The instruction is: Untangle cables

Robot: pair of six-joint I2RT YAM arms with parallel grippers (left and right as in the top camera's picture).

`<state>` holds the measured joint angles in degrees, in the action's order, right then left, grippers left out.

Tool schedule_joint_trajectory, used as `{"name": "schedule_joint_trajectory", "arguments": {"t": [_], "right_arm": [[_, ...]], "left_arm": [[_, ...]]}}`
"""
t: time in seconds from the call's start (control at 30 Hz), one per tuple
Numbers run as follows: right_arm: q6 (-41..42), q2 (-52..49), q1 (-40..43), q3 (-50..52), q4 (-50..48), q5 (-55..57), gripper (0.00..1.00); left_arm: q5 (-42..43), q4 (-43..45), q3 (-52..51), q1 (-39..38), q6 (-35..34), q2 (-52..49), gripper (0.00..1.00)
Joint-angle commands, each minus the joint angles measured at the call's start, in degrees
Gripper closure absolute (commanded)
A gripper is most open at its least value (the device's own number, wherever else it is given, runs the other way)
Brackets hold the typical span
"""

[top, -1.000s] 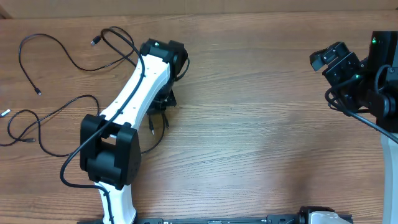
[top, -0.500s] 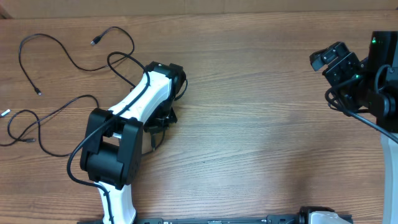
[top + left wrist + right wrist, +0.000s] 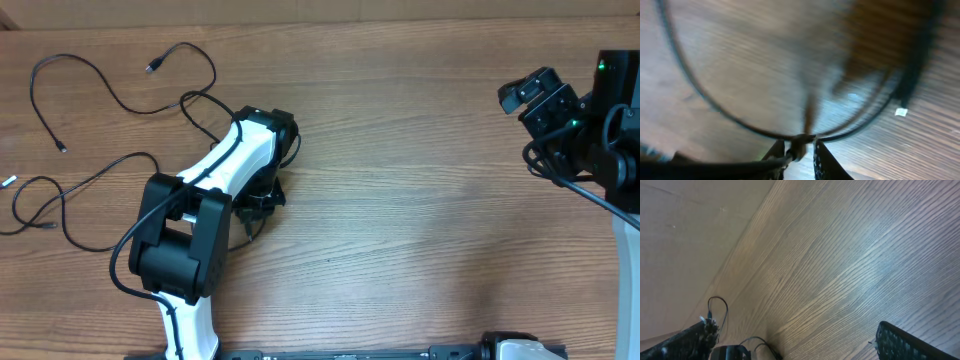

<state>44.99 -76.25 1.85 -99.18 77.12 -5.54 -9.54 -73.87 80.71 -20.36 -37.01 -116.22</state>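
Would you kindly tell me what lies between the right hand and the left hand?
Nothing: in the overhead view only bare wooden table separates the right hand from the left hand.

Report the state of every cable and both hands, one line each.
top cable: lying loose, spread out.
left cable: lying loose, spread out, silvery tip free.
third cable: looped, passing through the left hand.
left hand: nearly closed around the third cable; grip unclear in the blur.
right hand: open, empty.

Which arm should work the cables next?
Left. The left gripper straddles one cable, with the other cables beside it. The right gripper hangs open far across the table, near none.
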Motion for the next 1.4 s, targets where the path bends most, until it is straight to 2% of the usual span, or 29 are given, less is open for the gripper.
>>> {"name": "schedule_joint_trajectory", "arguments": {"t": [0.0,0.1,0.27,0.33,0.5,0.63,0.7,0.73,0.83,0.87,1.07,1.2,1.33,1.37], "right_arm": [[-0.31,0.24,0.15,-0.2,-0.26,0.59,0.0],[-0.31,0.24,0.15,-0.2,-0.26,0.59,0.0],[-0.31,0.24,0.15,-0.2,-0.26,0.59,0.0],[-0.31,0.24,0.15,-0.2,-0.26,0.59,0.0],[-0.31,0.24,0.15,-0.2,-0.26,0.59,0.0],[-0.31,0.24,0.15,-0.2,-0.26,0.59,0.0],[-0.31,0.24,0.15,-0.2,-0.26,0.59,0.0],[-0.31,0.24,0.15,-0.2,-0.26,0.59,0.0],[-0.31,0.24,0.15,-0.2,-0.26,0.59,0.0],[-0.31,0.24,0.15,-0.2,-0.26,0.59,0.0],[-0.31,0.24,0.15,-0.2,-0.26,0.59,0.0],[-0.31,0.24,0.15,-0.2,-0.26,0.59,0.0],[-0.31,0.24,0.15,-0.2,-0.26,0.59,0.0],[-0.31,0.24,0.15,-0.2,-0.26,0.59,0.0]], "left_arm": [[7.52,2.93,1.88,0.2,9.62,0.02,0.82],[12.15,7.72,1.97,-0.11,14.71,0.02,0.83],[11.96,8.41,1.97,-0.28,14.75,0.02,0.75],[12.04,8.39,1.97,-0.28,15.08,0.02,0.64],[12.57,7.54,2.47,-0.2,18.69,0.09,0.67],[12.31,2.23,8.81,0.11,18.71,0.11,0.62],[12.33,0.42,12.7,0.11,18.84,0.11,0.57],[12.35,0.02,14.43,0.11,18.82,0.11,0.5],[12.37,0.66,17.29,0.11,18.75,0.11,0.18],[12.37,1.55,17.35,0.11,18.6,0.11,0.16],[12.33,5.01,14.93,0.09,16.65,-0.46,0.16],[12.04,10.47,11.08,0.09,16.37,-0.59,0.17],[10.05,18.29,5.25,0.09,13.7,-0.61,0.27],[9.94,19.54,4.44,0.09,13.66,-0.66,0.35]]}}
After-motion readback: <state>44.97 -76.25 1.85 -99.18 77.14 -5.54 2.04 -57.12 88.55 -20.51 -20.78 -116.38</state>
